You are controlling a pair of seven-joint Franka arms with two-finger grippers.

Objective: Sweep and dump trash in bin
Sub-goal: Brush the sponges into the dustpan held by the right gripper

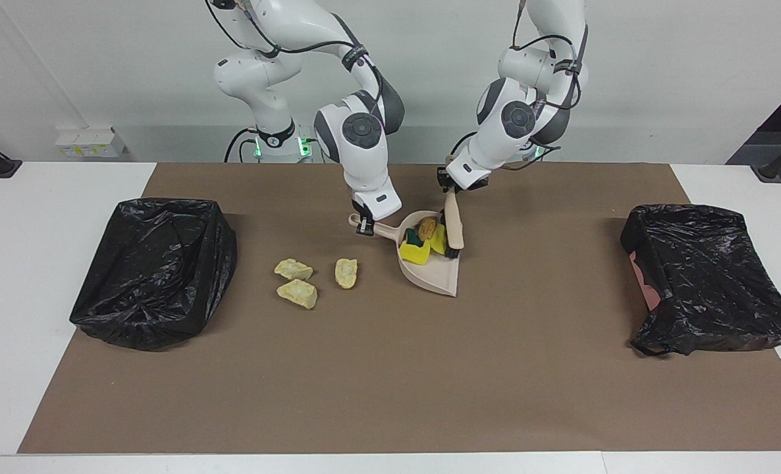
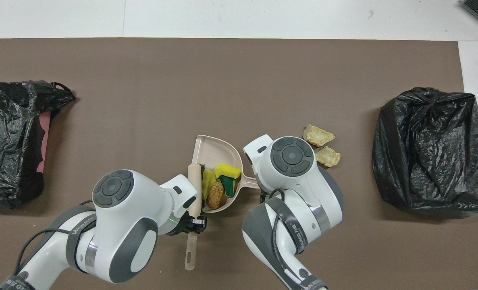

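In the facing view, the beige dustpan point(image 1: 430, 266) at frame centre holds the yellow chunks point(image 1: 415, 253) and the orange-brown chunk point(image 1: 427, 228). The brush point(image 1: 454, 227) runs top to bottom along the pan's mouth, bristles low. Three pale chunks point(image 1: 296, 284) lie loose at centre left of the frame. One black bin bag point(image 1: 153, 270) sits at each end.

In the overhead view, the left claw point(image 2: 196, 222) is clamped on the brush handle point(image 2: 191, 245); the right claw point(image 2: 262, 194) grips the dustpan handle point(image 2: 250, 184). The second bin bag point(image 2: 11, 137) shows at the left edge.
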